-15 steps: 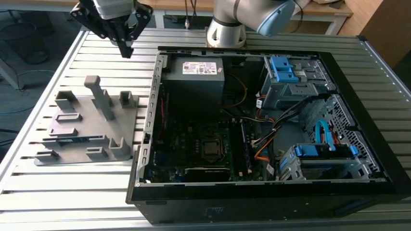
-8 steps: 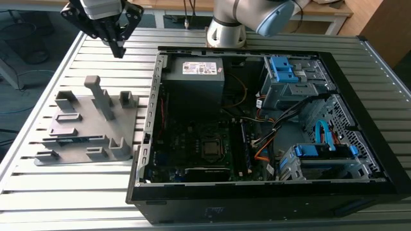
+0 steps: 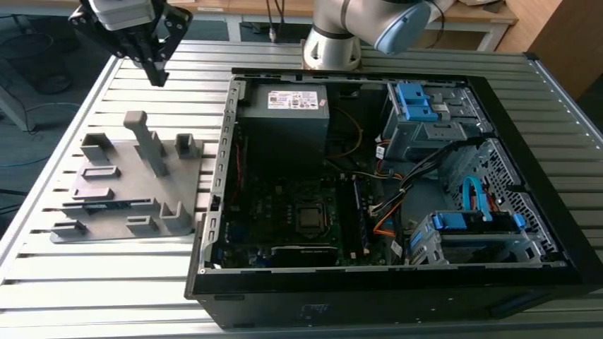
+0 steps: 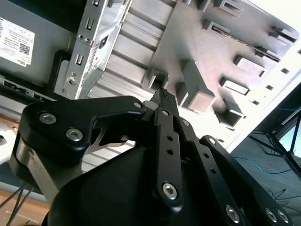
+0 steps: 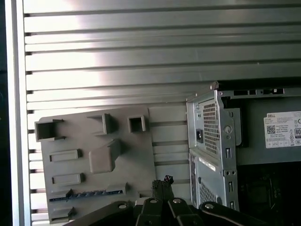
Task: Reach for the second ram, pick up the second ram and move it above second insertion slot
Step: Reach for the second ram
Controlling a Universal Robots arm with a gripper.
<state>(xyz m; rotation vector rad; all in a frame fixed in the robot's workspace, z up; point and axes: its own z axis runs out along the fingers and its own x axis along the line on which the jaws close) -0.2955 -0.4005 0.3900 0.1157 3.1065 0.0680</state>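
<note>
dark second ram [image 5: 89,193] in holder plate [image 5: 136,155], apart from gripper [image 5: 162,181]

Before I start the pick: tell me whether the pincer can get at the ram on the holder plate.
Likely yes: the pincer hangs free above the table, and the second ram lies uncovered on the grey holder plate.

Slatted aluminium table [image 3: 94,304] underfoot of everything, grooves running edge to edge. Hard glare on slats toward far edge. Dark floor [image 3: 24,145] past table edge at exterior view's left, loose cables [image 3: 24,42] lying on it. Pale wooden bench [image 3: 476,18] beyond far edge. Brown wooden panel [image 3: 565,39] by far corner.
</note>
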